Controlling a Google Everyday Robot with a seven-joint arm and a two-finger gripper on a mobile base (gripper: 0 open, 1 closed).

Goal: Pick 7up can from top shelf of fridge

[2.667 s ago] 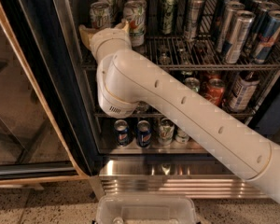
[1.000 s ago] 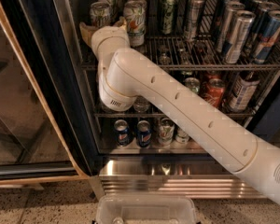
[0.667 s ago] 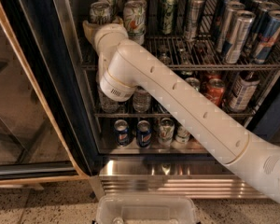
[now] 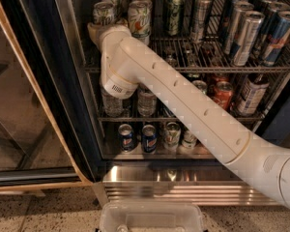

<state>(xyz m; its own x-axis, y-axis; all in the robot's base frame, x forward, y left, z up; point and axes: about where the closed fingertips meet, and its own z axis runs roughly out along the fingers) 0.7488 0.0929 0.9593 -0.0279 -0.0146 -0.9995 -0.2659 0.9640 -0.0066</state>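
Observation:
The fridge [image 4: 63, 81] stands open with its glass door swung to the left. On the top shelf [image 4: 193, 67], the 7up can [image 4: 139, 18] is white-silver with a green logo and stands upright near the front left. My cream arm reaches in from the lower right. The gripper [image 4: 94, 30] is at the shelf's left end, just left of and below the 7up can. It is mostly hidden behind my wrist [image 4: 117, 57]. Another pale can [image 4: 104, 12] stands right above the gripper.
Tall slim cans [image 4: 246, 35] fill the right of the top shelf. The middle rack holds a red can [image 4: 223, 94] and bottles; the lowest rack holds blue cans [image 4: 148, 138]. The ribbed steel base panel [image 4: 183, 187] and a clear plastic bin [image 4: 152, 217] lie below.
My arm has shifted, keeping the wrist and gripper near the left end of the top shelf. The cans have not moved.

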